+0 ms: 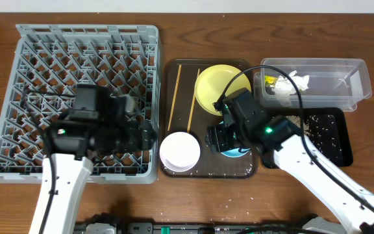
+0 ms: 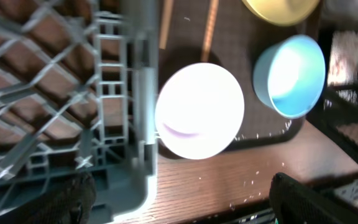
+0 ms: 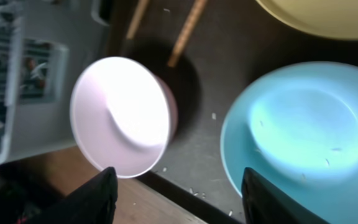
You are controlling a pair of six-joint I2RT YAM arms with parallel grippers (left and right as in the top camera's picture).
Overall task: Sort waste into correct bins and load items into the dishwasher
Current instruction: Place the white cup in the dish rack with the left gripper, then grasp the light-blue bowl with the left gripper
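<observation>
The pinkish-white bowl [image 1: 180, 151] [image 2: 199, 111] [image 3: 120, 115] and the light blue bowl [image 1: 237, 153] [image 2: 289, 74] [image 3: 303, 124] sit at the front of the brown serving tray. The yellow plate [image 1: 216, 88] and chopsticks [image 1: 174, 94] lie behind them. My right gripper [image 1: 223, 140] [image 3: 182, 193] is open and empty, above the two bowls. My left gripper [image 1: 147, 133] [image 2: 188, 199] is open and empty over the right edge of the grey dish rack [image 1: 86, 39]. The wrapper [image 1: 271, 83] and tissue [image 1: 297, 81] lie in the clear tub [image 1: 359, 75]. I cannot make out the cup.
The dark brown serving tray [image 1: 174, 170] stands between the rack and the bins. The black tray [image 1: 343, 153] at the right holds rice scraps [image 1: 320, 127]. A few rice grains lie on the brown tray and on the wooden table in front of it.
</observation>
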